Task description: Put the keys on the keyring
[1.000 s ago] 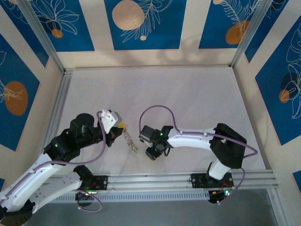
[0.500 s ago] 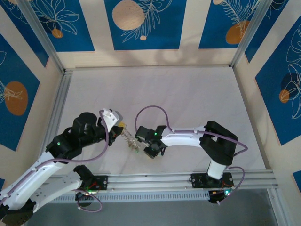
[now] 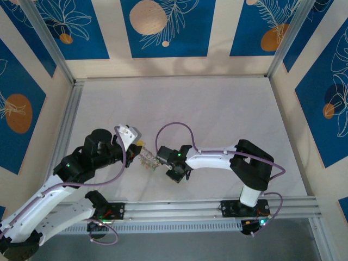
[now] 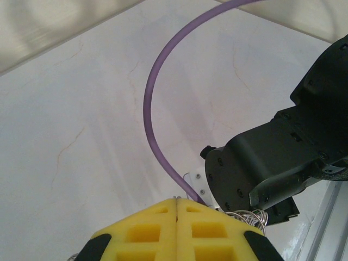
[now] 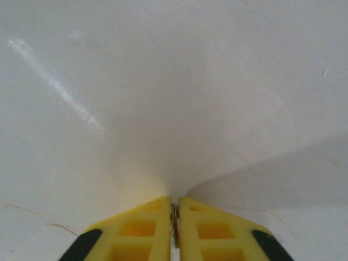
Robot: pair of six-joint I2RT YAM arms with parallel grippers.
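Silver keys (image 3: 148,160), likely light and slippery, hang between your clenched left hand (image 4: 176,205) and right hand (image 5: 174,202), which nips a thin metal edge (image 5: 173,228). Pinch flat faces.

Silver keys (image 3: 148,160) bunch on the keyring (image 4: 253,217), its wire loops glinting, near the table's front, left of centre; one thin metal edge (image 5: 174,224) stands upright, clamped.

From above and behind the arm bases (image 3: 103,212), the top view looks down over the whole table (image 3: 217,109). The left wrist camera sits just behind the left tool (image 4: 176,201), facing the right arm's wrist (image 4: 266,163), also seen from above. The right wrist camera looks past the right tool (image 5: 174,202), close over the table.
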